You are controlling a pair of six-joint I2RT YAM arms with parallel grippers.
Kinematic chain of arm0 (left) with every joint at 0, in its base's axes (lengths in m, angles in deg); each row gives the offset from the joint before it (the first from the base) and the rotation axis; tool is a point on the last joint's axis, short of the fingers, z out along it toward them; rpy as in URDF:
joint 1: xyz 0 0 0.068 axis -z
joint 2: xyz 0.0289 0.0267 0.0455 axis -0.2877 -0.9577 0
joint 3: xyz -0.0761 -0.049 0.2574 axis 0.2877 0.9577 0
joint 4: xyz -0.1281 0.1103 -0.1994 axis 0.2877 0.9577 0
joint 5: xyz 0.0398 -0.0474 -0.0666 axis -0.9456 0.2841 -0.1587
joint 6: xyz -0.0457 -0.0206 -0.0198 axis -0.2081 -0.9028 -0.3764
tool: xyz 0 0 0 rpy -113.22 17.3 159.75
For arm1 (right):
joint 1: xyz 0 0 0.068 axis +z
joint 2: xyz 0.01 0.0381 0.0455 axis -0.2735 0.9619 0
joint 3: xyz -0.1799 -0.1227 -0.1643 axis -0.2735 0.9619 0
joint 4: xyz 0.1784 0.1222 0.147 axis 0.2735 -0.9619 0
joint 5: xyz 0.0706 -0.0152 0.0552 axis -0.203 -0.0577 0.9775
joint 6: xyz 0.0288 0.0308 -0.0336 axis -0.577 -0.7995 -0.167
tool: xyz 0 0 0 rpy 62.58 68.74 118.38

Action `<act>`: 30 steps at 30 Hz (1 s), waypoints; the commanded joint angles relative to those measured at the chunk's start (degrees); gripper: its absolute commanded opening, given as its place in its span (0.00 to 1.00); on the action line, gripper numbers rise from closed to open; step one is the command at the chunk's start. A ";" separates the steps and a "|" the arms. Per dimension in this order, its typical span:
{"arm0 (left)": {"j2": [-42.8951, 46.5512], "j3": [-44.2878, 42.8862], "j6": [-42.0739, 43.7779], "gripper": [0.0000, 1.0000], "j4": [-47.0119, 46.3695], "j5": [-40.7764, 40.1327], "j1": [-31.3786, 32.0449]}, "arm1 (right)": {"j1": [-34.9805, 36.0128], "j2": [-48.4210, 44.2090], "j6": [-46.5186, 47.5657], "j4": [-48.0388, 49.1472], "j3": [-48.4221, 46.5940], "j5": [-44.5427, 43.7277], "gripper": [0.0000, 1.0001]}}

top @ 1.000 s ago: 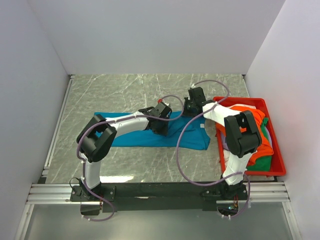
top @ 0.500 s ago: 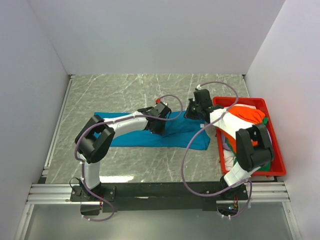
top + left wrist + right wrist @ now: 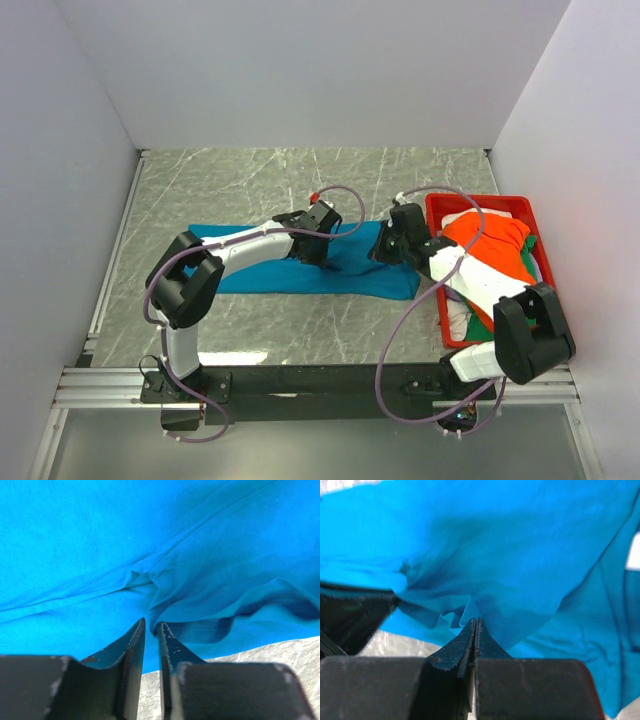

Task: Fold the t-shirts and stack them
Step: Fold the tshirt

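The teal-blue t-shirt [image 3: 250, 272] lies spread across the middle of the table, rumpled at its right half. My left gripper [image 3: 321, 252] is over the shirt's middle. In the left wrist view the gripper [image 3: 151, 625] is part open at a fold of the teal cloth [image 3: 100, 540]. My right gripper [image 3: 380, 250] is at the shirt's right part. In the right wrist view the gripper [image 3: 475, 621] is shut tight on a raised pinch of the teal cloth [image 3: 520, 540], with the white neck label [image 3: 634, 552] at the right edge. Orange [image 3: 495, 245], green [image 3: 482, 326] and white [image 3: 456, 316] shirts lie heaped in the bin.
The red plastic bin [image 3: 500, 200] stands at the table's right side, and my right arm reaches across its near left corner. Grey marble table [image 3: 230, 190] lies behind the shirt. White walls close in the left, back and right.
My right gripper has moved nearer and higher, from the shirt's far right edge onto its right part, with its elbow swinging out over the bin. My left gripper has barely moved.
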 commanded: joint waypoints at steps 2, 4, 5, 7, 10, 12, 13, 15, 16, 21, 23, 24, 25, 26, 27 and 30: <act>3.59 -0.18 1.92 0.26 -0.32 0.18 -0.25 | 2.18 -4.24 -2.98 0.08 3.03 -1.45 0.00; 3.85 0.00 1.92 0.27 -0.58 0.18 -0.25 | 3.05 -5.82 -3.78 -0.36 3.92 -1.98 0.00; 3.86 0.09 2.01 0.28 -0.58 0.36 -0.25 | 3.49 -6.44 -4.48 -0.62 4.96 -2.50 0.00; 3.94 0.18 1.92 0.30 -0.67 0.36 -0.25 | 3.76 -8.19 -5.10 -1.32 6.72 -3.56 0.00; 4.64 0.26 1.48 0.35 -0.76 0.71 -0.43 | 4.02 -10.57 -5.98 -2.82 9.09 -5.49 0.05; 5.08 -0.09 1.31 0.36 -0.93 2.45 -1.22 | 4.11 -11.98 -6.42 -3.43 10.33 -6.71 0.08; 5.44 -0.18 1.13 0.36 -1.02 2.99 -1.57 | 4.02 -13.29 -6.51 -3.70 11.21 -7.34 0.13; 5.96 -0.35 0.95 0.37 -1.20 4.48 -2.53 | 4.02 -14.44 -6.95 -4.49 11.92 -7.87 0.18; 6.14 -0.53 0.95 0.37 -1.46 5.10 -3.15 | 4.11 -15.49 -7.12 -4.75 12.27 -8.39 0.24; 4.74 -3.25 0.60 0.35 -1.72 8.70 -3.42 | 4.02 -17.43 -7.30 -5.98 11.92 -9.71 0.33; 4.30 -3.78 0.25 0.31 -1.90 9.58 -3.42 | 4.11 -17.52 -7.47 -5.90 10.87 -9.80 0.33; 4.04 -3.69 0.34 0.28 -1.99 9.93 -3.42 | 4.02 -17.00 -7.39 -6.07 10.34 -9.98 0.33; 4.12 -3.26 0.51 0.26 -2.16 10.89 -3.42 | 4.11 -16.65 -7.39 -6.07 9.03 -10.07 0.33; 4.38 -2.82 0.69 0.22 -2.43 11.08 -3.42 | 4.02 -16.21 -7.04 -6.07 8.50 -10.07 0.33; 5.17 -2.20 0.60 0.22 -2.95 11.08 -3.42 | 4.02 -15.94 -7.12 -5.81 7.97 -9.98 0.33; 5.79 -1.06 -0.62 0.23 -2.17 9.50 -4.20 | 4.02 -13.05 -7.21 -5.28 5.51 -10.41 0.33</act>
